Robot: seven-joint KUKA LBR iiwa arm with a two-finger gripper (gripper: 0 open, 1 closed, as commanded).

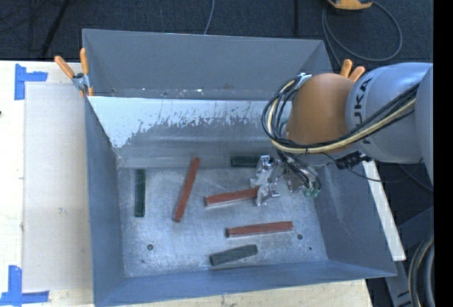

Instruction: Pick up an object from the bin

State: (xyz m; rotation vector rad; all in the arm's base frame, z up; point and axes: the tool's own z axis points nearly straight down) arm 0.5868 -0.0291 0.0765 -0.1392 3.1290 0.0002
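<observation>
Red-brown flat stick [228, 198] in grey metal bin [212, 79], right end at the pincer [264, 189], pincer's grip cannot be told

Only legible txt: partial "UK" letters on robot arm [386, 114] casing, nr wrist.

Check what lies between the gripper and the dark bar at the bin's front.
Camera view: one reddish-brown bar lies flat between gripper and dark bar.
</observation>
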